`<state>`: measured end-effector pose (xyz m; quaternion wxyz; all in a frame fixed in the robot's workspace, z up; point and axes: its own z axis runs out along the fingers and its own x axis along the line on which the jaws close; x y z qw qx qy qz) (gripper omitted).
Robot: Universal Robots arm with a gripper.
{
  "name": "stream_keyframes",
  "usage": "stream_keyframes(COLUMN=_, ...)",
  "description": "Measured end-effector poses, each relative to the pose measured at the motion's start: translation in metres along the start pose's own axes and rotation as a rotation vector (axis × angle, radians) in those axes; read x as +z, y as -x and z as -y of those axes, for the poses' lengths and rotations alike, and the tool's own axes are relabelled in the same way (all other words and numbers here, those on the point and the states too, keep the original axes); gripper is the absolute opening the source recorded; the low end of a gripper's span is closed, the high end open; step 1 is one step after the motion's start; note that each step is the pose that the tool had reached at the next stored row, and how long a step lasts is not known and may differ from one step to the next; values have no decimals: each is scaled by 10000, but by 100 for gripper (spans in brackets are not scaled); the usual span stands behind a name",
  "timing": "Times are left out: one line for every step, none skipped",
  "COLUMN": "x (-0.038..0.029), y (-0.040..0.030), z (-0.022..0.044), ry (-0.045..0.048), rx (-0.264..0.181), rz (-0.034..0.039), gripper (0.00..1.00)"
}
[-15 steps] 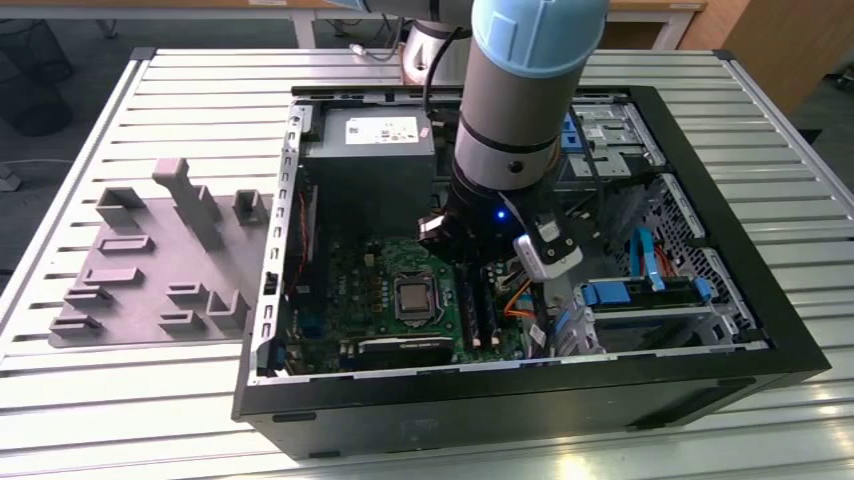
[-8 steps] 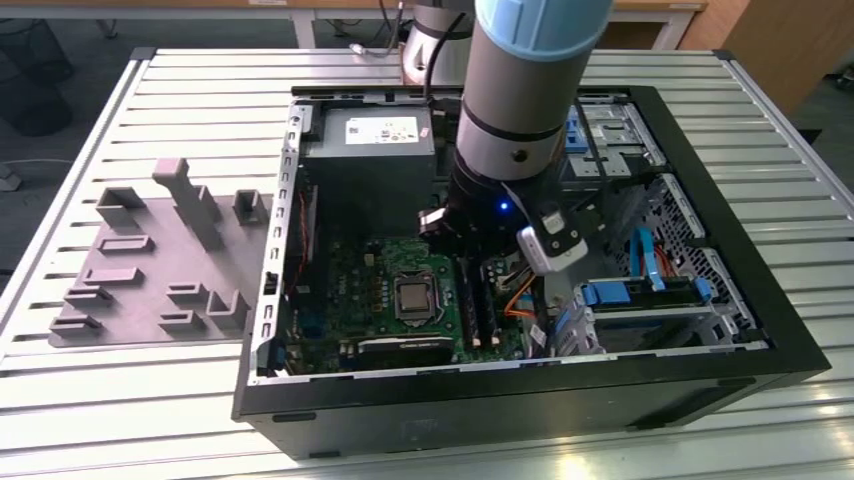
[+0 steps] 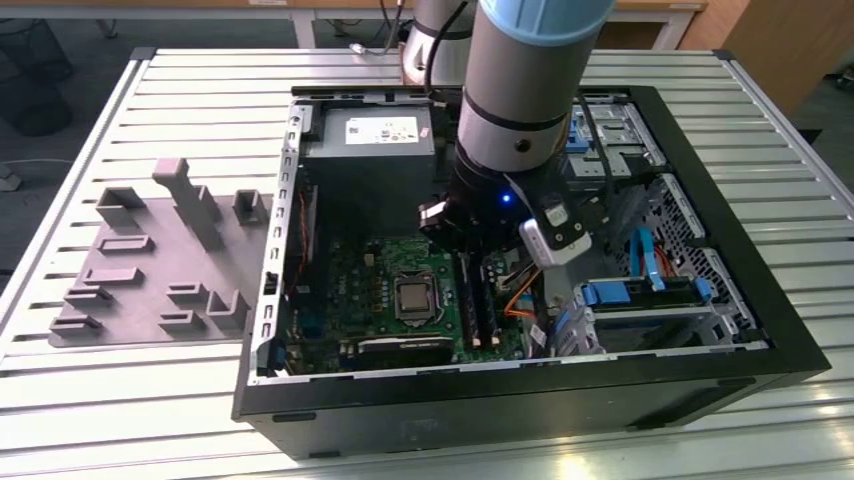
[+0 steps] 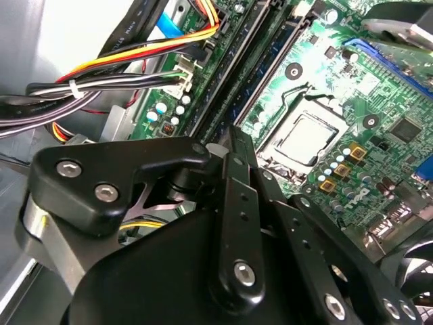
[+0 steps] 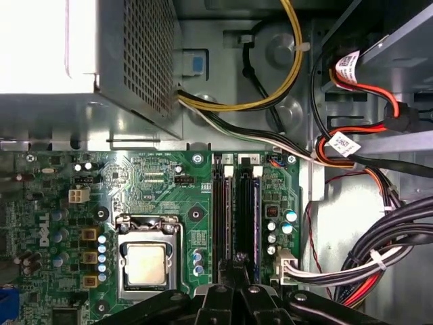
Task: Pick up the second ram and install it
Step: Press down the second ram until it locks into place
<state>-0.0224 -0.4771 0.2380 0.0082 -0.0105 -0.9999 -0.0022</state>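
We see a slatted metal table [image 3: 174, 90]; on it lie an open computer case [image 3: 534, 400] and a grey fixture tray [image 3: 140, 250].

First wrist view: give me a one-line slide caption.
Gripper poised over the RAM slots beside the CPU socket, inside the open case.

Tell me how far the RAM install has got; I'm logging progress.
Done: a blue-edged stick already stands in one of the memory slots beside the processor; I cannot tell whether it is the second one. In hand: the pincer sits low, right over those slots. Left: nothing confirms that a stick is fully seated.
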Motion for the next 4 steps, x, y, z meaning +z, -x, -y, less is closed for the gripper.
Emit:
stream_keyframes(x=-4, y=0, z=0, ry=-2, rx=0, rz=-1, gripper=11)
stream_keyframes(x=-7, y=0, z=0, ry=-1, rx=1, rz=0, gripper=11)
stream_keyframes(x=-7, y=0, z=0, ry=-1, rx=0, rz=-1, gripper=11)
stream_keyframes(x=-7, y=0, z=0, ry=-1, rx=0, rz=0, gripper=11)
